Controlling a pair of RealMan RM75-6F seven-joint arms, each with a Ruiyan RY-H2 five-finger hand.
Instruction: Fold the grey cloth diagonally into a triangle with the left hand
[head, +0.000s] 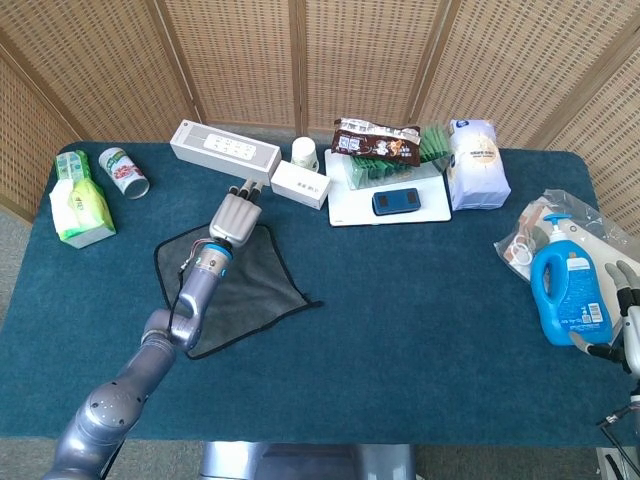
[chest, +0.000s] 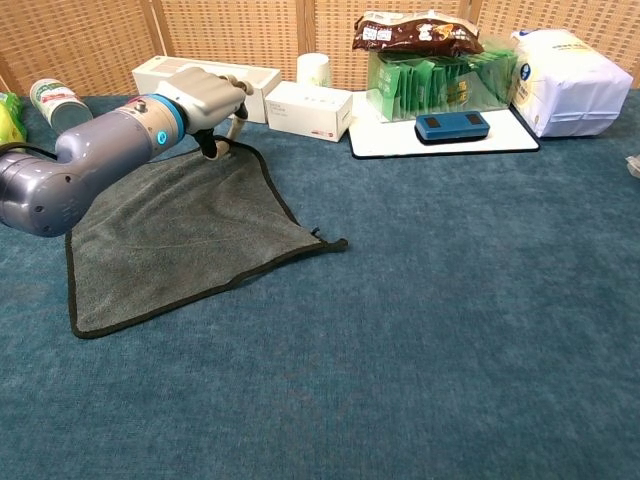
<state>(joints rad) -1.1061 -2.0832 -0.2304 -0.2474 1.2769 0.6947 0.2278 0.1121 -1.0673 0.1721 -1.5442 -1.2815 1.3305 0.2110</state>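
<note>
The grey cloth (head: 240, 285) (chest: 180, 235) lies spread flat on the blue table, black-edged, with one corner pointing right. My left hand (head: 236, 213) (chest: 205, 98) hovers over the cloth's far corner, fingers half curled and pointing away from me. Its thumb reaches down and touches the cloth just inside that corner. The corner still lies on the table and nothing is plainly pinched. My right hand (head: 626, 310) shows only at the right edge of the head view, fingers apart, beside a blue bottle (head: 568, 295) and holding nothing.
Just beyond the left hand stand a long white box (head: 224, 152) (chest: 205, 75) and a small white box (head: 300, 184) (chest: 310, 108). A white tray (head: 345, 210) bears a dark phone, green packs and a snack bag. A can (head: 123, 172) and tissue pack (head: 80, 205) sit far left.
</note>
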